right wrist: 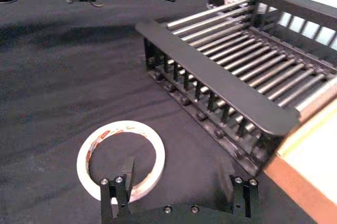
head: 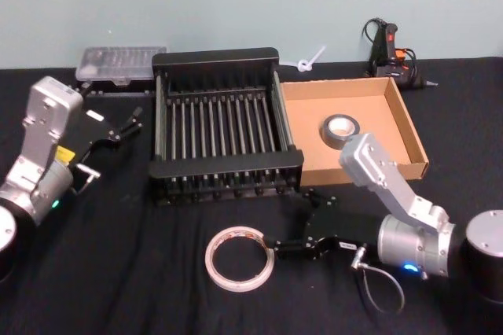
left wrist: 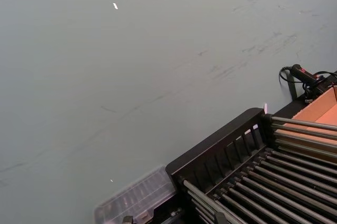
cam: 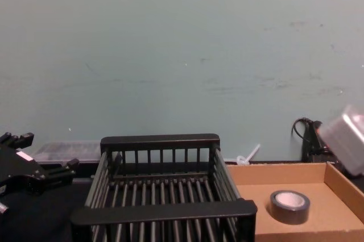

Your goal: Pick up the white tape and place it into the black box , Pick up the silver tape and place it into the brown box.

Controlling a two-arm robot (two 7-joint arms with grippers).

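Observation:
The white tape lies flat on the black cloth in front of the black box. My right gripper is open at the ring's right edge. In the right wrist view one fingertip is over the inside of the white tape, and the other is outside it. The silver tape lies inside the brown box, right of the crate, and it also appears in the chest view. My left gripper hangs open, left of the black box, holding nothing.
A clear plastic case sits behind the crate's left corner. A black corded tool and a white plastic tie lie at the back by the wall. Black cloth stretches bare left of the white ring.

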